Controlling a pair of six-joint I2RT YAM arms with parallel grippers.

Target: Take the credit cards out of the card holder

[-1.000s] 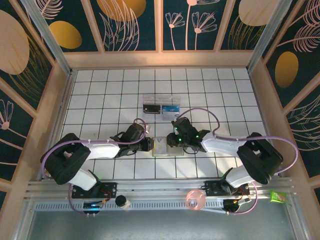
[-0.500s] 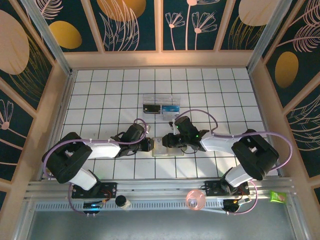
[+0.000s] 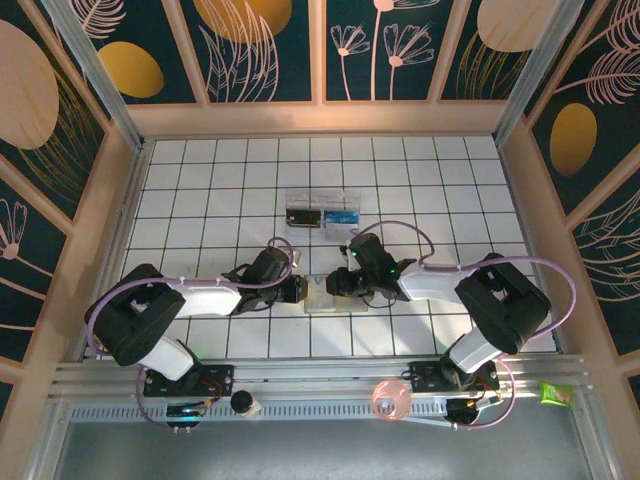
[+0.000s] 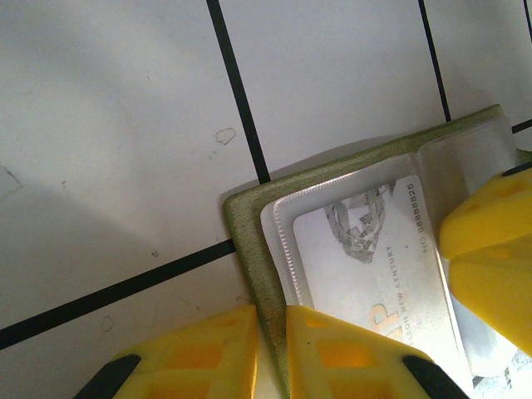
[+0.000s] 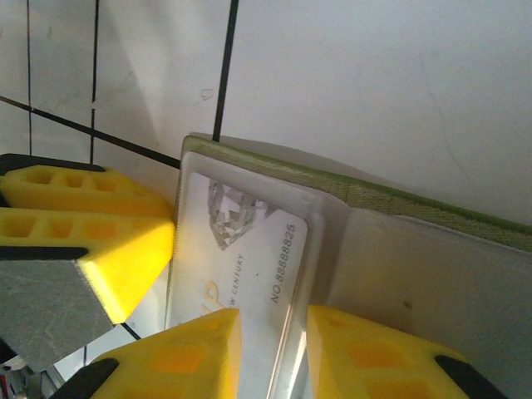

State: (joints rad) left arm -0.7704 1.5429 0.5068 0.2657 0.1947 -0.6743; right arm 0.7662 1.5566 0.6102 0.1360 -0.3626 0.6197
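Observation:
The olive-green card holder (image 3: 325, 298) lies open and flat on the tiles between my two grippers. Its cream inside carries a clear sleeve with a white credit card (image 4: 366, 258) printed with a diamond and a number. My left gripper (image 4: 272, 349) is slightly open over the holder's green left edge (image 4: 248, 241). From the other side, my right gripper (image 5: 274, 353) stands over the card (image 5: 241, 241), its jaws slightly apart across the card's right edge and the sleeve's fold. The left fingers (image 5: 83, 224) show beside the card there. The holder's other half (image 5: 432, 274) lies flat.
A clear plastic box (image 3: 321, 212) with dark and blue contents stands two tiles behind the holder. Wooden walls (image 3: 115, 200) ring the tiled table. On the front rail lie a pink ring (image 3: 390, 398) and a green packet (image 3: 556, 393).
My right gripper has shifted a little left onto the card holder, and its jaws have parted slightly. The right arm's elbow swung left. The left arm has held still.

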